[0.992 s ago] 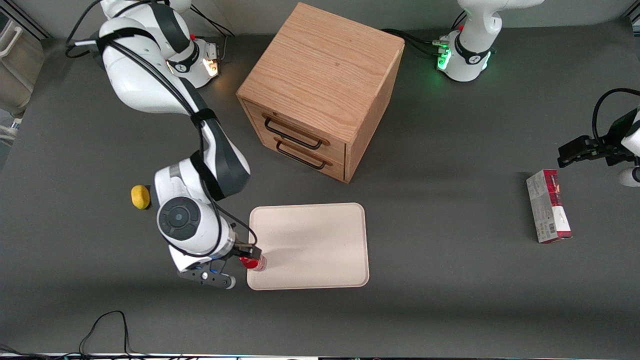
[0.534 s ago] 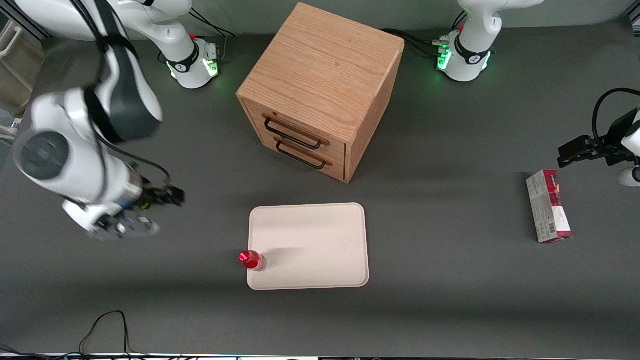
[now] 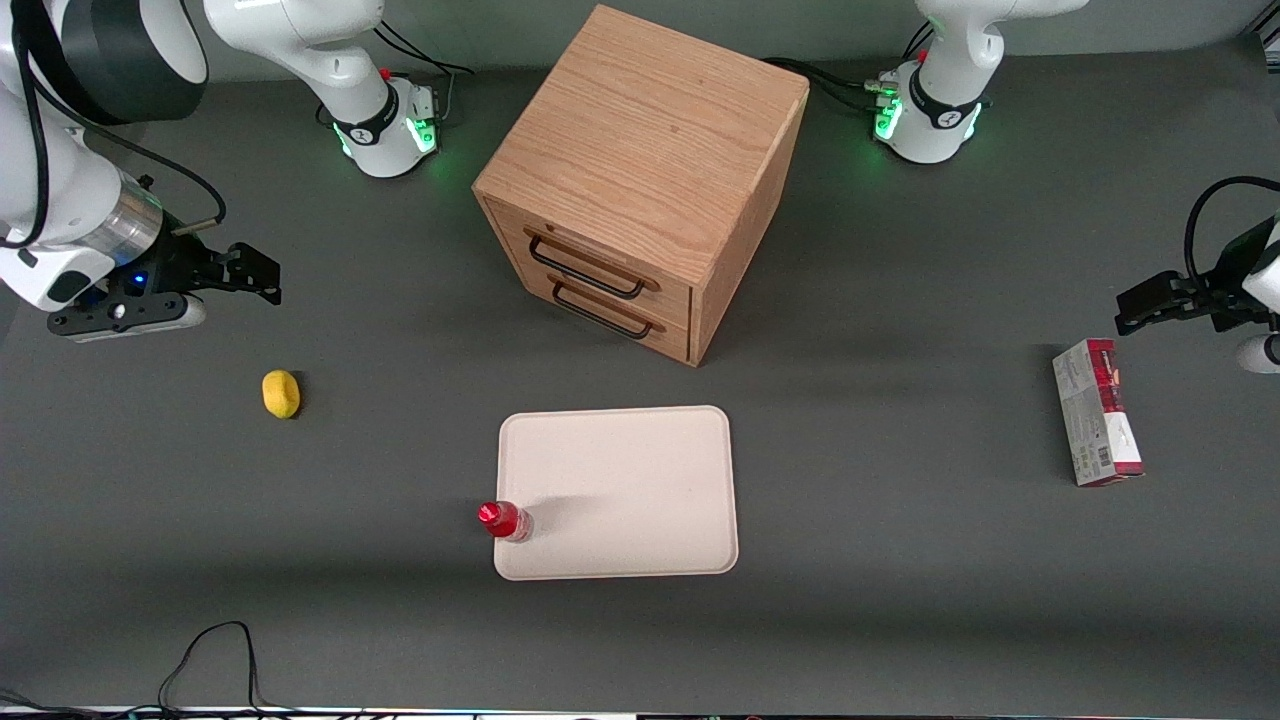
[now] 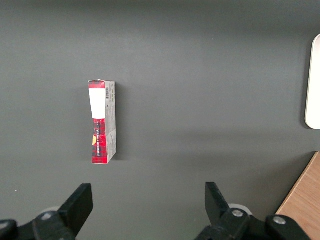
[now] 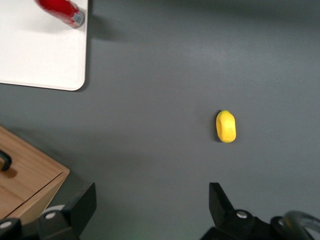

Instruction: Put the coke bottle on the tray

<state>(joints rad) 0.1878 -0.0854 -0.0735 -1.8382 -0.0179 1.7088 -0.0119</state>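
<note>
The small red coke bottle (image 3: 505,521) stands upright on the cream-white tray (image 3: 630,490), at the tray's corner nearest the front camera on the working arm's side. It also shows in the right wrist view as a red bottle (image 5: 61,10) on the tray (image 5: 40,55). My gripper (image 3: 262,276) hangs open and holds nothing, high over the table toward the working arm's end, well away from the bottle. In the right wrist view the gripper (image 5: 152,202) has bare grey table between its fingers.
A yellow lemon (image 3: 281,393) lies on the table between gripper and tray; it shows in the right wrist view too (image 5: 226,126). A wooden two-drawer cabinet (image 3: 640,180) stands farther from the front camera than the tray. A red-and-white carton (image 3: 1096,412) lies toward the parked arm's end.
My gripper has let go of the bottle, leaving it standing on the tray, and has swung up and away toward the working arm's end of the table. The lemon is uncovered again.
</note>
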